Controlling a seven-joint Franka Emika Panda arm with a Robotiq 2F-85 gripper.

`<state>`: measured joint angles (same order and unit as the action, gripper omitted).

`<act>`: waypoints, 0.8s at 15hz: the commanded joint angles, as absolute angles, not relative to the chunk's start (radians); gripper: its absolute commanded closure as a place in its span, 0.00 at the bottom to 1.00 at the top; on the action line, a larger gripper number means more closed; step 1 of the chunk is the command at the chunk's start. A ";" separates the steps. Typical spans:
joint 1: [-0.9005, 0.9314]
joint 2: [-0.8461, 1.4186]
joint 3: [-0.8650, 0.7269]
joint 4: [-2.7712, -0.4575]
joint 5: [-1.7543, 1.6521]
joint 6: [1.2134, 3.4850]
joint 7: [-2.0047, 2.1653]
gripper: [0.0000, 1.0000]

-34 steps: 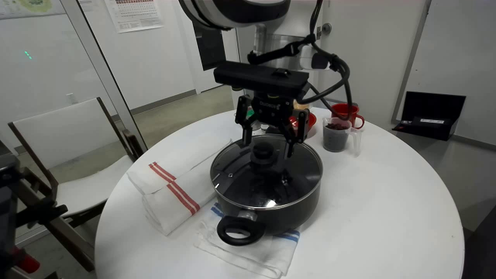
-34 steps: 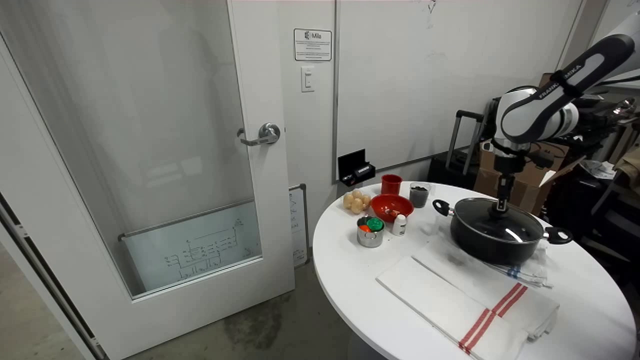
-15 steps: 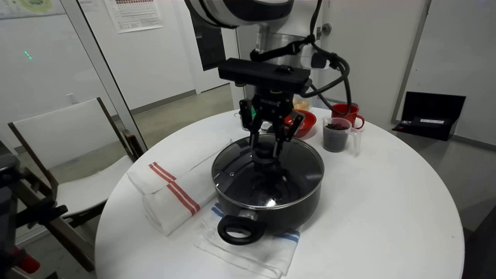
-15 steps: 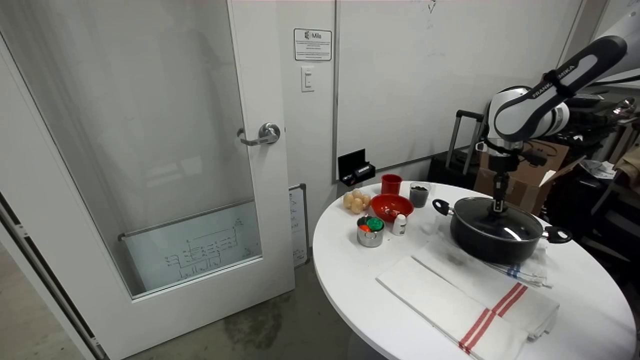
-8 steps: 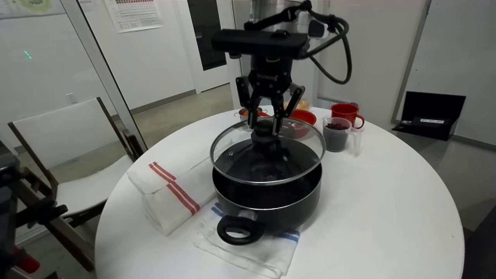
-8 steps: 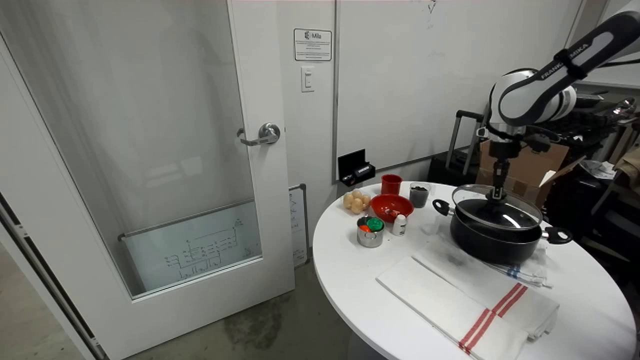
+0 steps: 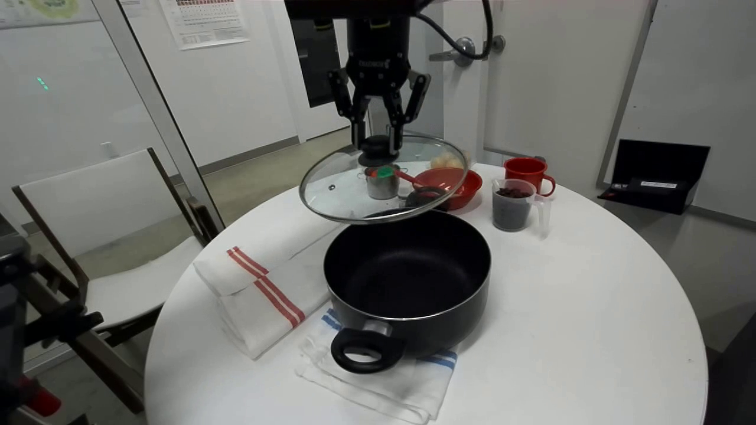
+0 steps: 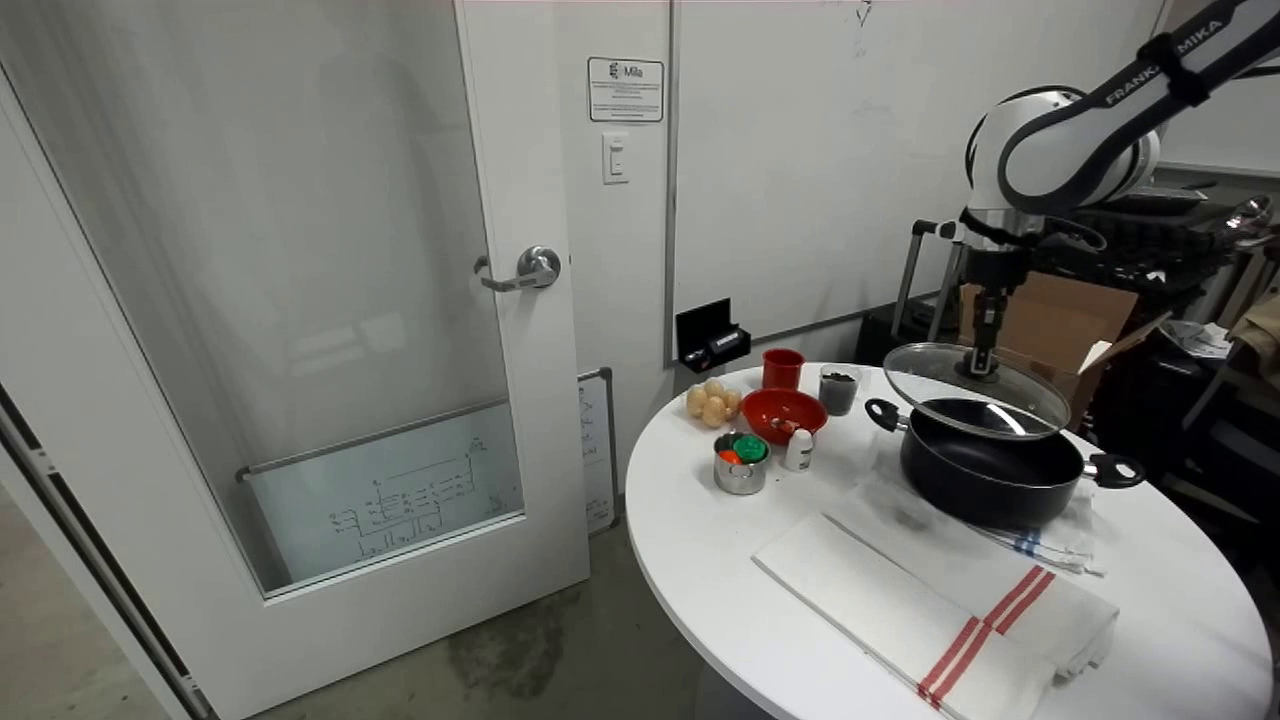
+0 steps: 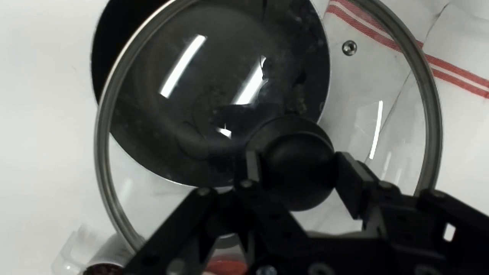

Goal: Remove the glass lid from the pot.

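Observation:
Off the pot and up in the air hangs the glass lid (image 7: 333,171), slightly tilted, its metal rim (image 8: 925,415) visible all round. My gripper (image 7: 377,143) is shut on the lid's black knob (image 7: 378,158); in the wrist view the fingers (image 9: 351,179) press it from both sides. The black pot (image 7: 407,307) stands uncovered on a folded cloth, its dark inside showing and a loop handle (image 7: 367,352) at the front. In both exterior views the lid overlaps part of the pot's opening, with a gap between them.
A red-striped towel (image 7: 271,289) lies beside the pot; the blue-striped cloth (image 7: 407,383) is under it. Behind are a red bowl (image 8: 785,412), a steel cup (image 8: 740,475), a white bottle (image 8: 799,452), a measuring cup (image 7: 511,206), a red mug (image 7: 525,171) and several eggs (image 8: 712,405).
My gripper came down open around the knob, closed on it and rose. The lid came up off the pot with it and shifted towards the back. The pot stayed put.

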<state>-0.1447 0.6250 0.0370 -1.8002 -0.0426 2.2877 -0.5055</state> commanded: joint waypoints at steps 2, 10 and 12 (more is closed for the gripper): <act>-0.080 0.640 0.070 -1.746 -0.089 2.222 -0.498 0.75; 0.022 0.799 0.127 -1.547 -0.118 2.119 -0.519 0.75; 0.035 0.861 0.132 -1.491 -0.119 2.112 -0.521 0.75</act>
